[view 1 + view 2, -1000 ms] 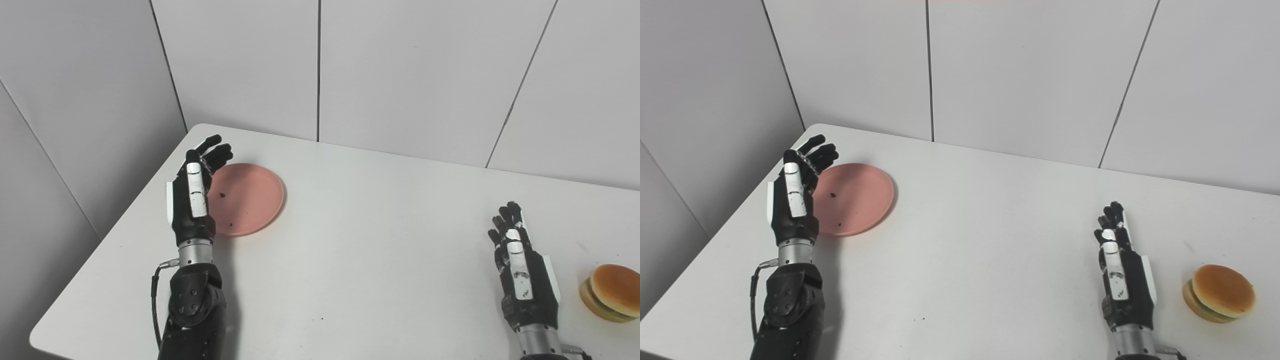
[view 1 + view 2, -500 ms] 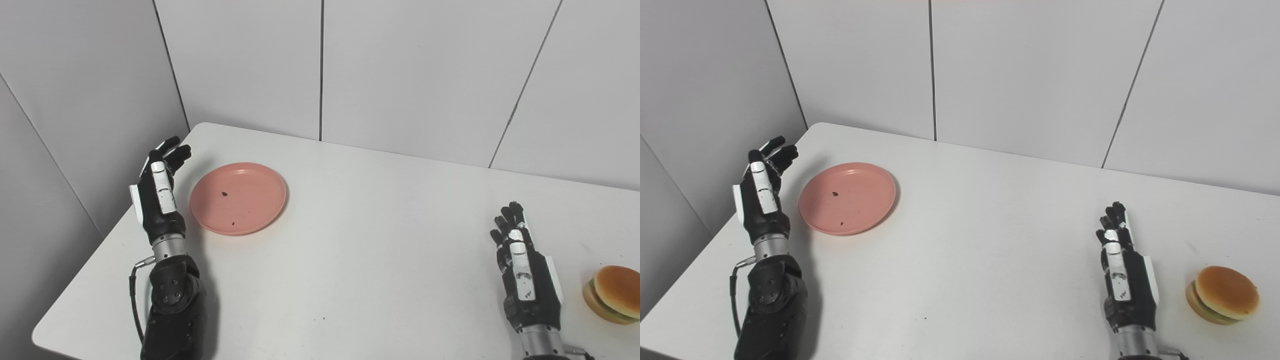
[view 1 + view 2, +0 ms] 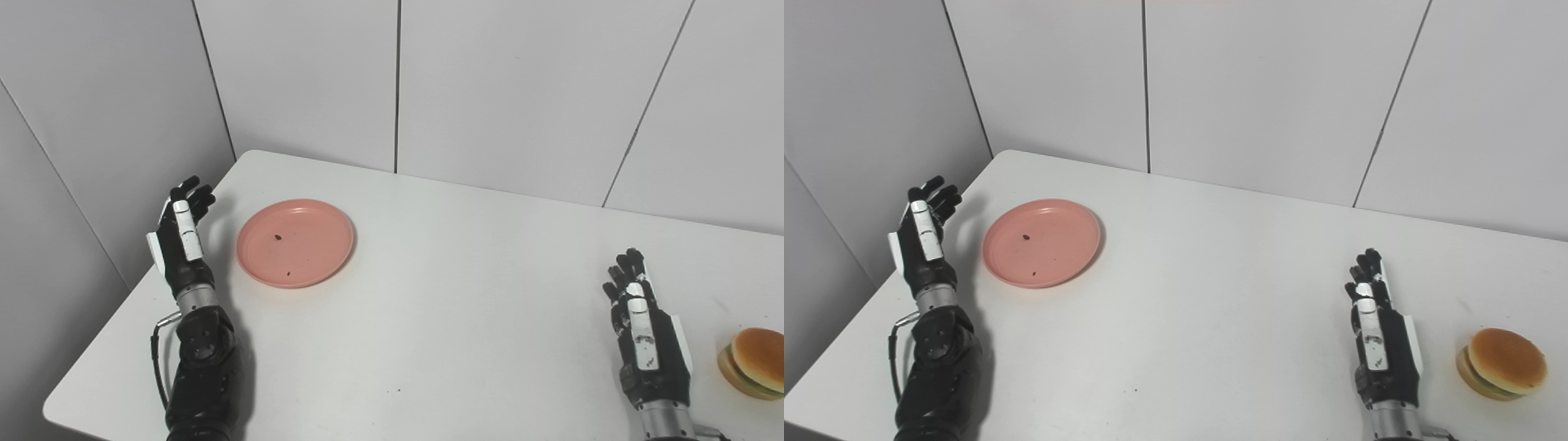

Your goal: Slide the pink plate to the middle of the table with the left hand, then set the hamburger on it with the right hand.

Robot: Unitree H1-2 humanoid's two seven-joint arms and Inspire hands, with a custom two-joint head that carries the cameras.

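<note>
A pink plate point(image 3: 295, 250) with two small dark specks lies on the white table point(image 3: 465, 306) near its far left corner. My left hand point(image 3: 179, 242) is open and upright near the table's left edge, to the left of the plate and apart from it. A hamburger point(image 3: 1502, 364) with a brown bun sits at the right near the front edge. My right hand point(image 3: 1379, 343) is open and upright, empty, to the left of the hamburger with a gap between them.
Grey wall panels stand behind and to the left of the table. The table's left edge point(image 3: 147, 288) runs close beside my left hand. A tiny dark speck point(image 3: 395, 389) lies on the table near the front.
My left hand has moved left, off the plate's left side, toward the table's left edge. The plate has not moved. My right hand and the hamburger stay put. The camera has shifted slightly.
</note>
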